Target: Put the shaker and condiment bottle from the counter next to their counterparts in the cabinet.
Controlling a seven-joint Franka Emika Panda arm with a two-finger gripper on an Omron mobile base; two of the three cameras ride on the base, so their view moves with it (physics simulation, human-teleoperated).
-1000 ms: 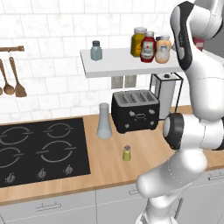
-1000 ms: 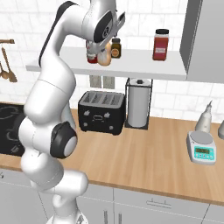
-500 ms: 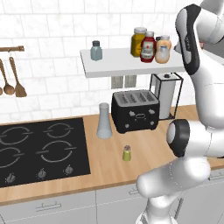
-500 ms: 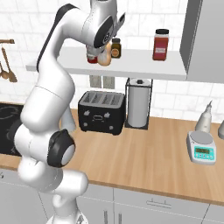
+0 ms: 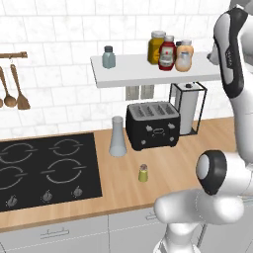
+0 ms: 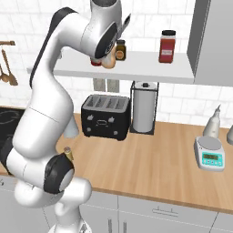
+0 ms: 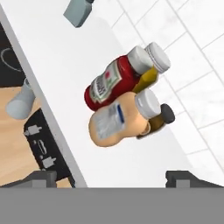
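Spoons hang on the tiled wall at the far left, above the black hob set in the light wooden counter. Right of the hob stands a pale flared vessel, and in front of it, alone on bare wood, the tiny olive-yellow shaker with its grey cap; in the right base view it peeks out beside the arm's elbow. Behind it sits a black four-slot toaster, then a paper-towel holder.

Overhead, the white shelf carries the pale blue-grey shaker toward its left end. Further right is the cluster: a yellow jar, the red ketchup bottle, and the orange-peach condiment bottle upright at the right of the group, touching the ketchup. From the hand view, the condiment bottle shows a whitish label with small blue-grey print too blurred to read; the ketchup's label bears dark lettering, also illegible. A small dark-capped jar stands just behind them. Well apart to the right stands a red spice jar, its label unreadable, and below on the counter a kitchen scale.

The gripper hangs near the condiment bottle, its jaws spread wide with nothing between them.
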